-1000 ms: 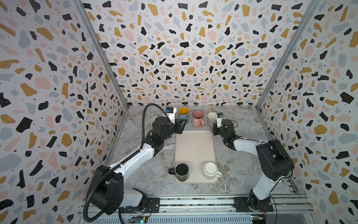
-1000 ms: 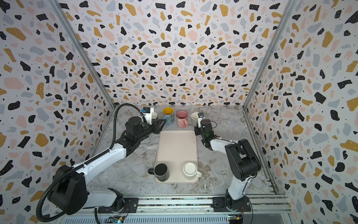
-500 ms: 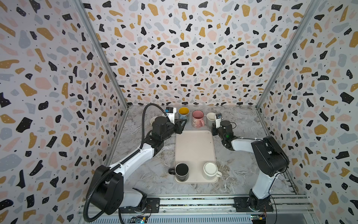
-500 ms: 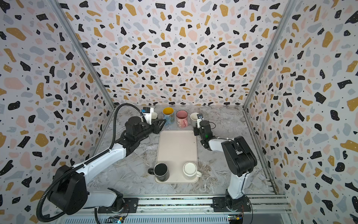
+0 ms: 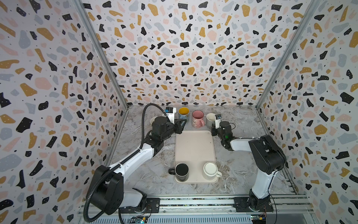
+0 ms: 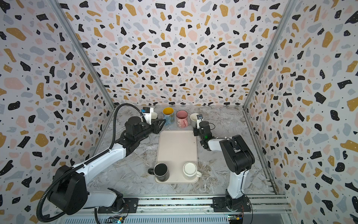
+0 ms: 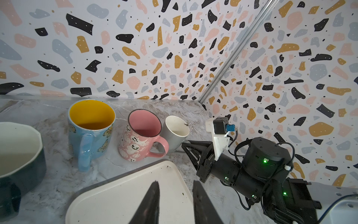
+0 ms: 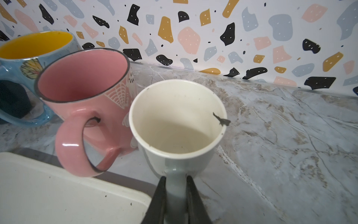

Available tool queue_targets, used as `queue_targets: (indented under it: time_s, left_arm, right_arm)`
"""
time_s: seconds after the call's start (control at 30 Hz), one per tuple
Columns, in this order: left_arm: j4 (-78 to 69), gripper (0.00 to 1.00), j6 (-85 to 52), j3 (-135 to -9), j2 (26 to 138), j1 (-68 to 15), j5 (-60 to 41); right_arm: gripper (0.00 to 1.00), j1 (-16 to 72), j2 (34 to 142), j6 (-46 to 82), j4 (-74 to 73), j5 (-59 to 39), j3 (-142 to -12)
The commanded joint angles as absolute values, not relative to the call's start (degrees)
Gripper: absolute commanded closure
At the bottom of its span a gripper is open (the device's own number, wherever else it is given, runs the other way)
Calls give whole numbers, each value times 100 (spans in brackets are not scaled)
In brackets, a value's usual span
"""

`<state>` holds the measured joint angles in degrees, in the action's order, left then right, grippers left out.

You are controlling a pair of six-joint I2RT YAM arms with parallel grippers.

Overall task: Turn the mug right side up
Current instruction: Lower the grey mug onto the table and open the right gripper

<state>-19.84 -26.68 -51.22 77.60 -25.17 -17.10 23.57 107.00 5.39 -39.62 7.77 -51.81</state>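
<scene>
The grey mug (image 8: 177, 124) with a cream inside stands mouth up on the marble top, at the right end of the back row in both top views (image 5: 210, 119) (image 6: 193, 118). My right gripper (image 8: 175, 178) is shut on its handle, one finger on each side; from the left wrist view the right gripper (image 7: 190, 150) sits low beside the mug (image 7: 175, 133). My left gripper (image 7: 175, 184) is open with nothing between its fingers, over the far left corner of the cream tray (image 5: 194, 147). In a top view the left gripper (image 5: 182, 123) points toward the back row.
A pink ghost mug (image 5: 197, 118), a blue mug with a yellow inside (image 5: 183, 113) and a dark mug with a pale inside (image 7: 19, 147) stand mouth up in the back row. A black mug (image 5: 181, 170) and a cream mug (image 5: 210, 169) sit at the tray's near end. Walls close three sides.
The right arm's elbow has drawn in slightly to the left while its gripper stays on the grey mug's handle. The left arm has not moved.
</scene>
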Motion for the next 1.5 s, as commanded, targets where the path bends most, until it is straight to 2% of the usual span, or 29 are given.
queue_targets:
  time_s: [0.0, 0.6, 0.87, 1.47]
  left_arm:
    - [-2347, 69, -2671, -5062, 7796, -2488, -1808]
    - [-2375, 69, -2699, -5106, 7883, -2480, -1836]
    - [-2303, 69, -2672, -5088, 7881, -2480, -1832]
    - [-2233, 69, -2606, -5063, 7771, -2480, -1826]
  right_arm:
    - [100, 2347, 10609, 617, -4516, 922, -5401]
    - [100, 2344, 10731, 690, -4528, 1021, -5346]
    - [86, 2373, 10679, 745, -4438, 1130, -5267]
    - [64, 2470, 10396, 775, -4333, 1394, -5011]
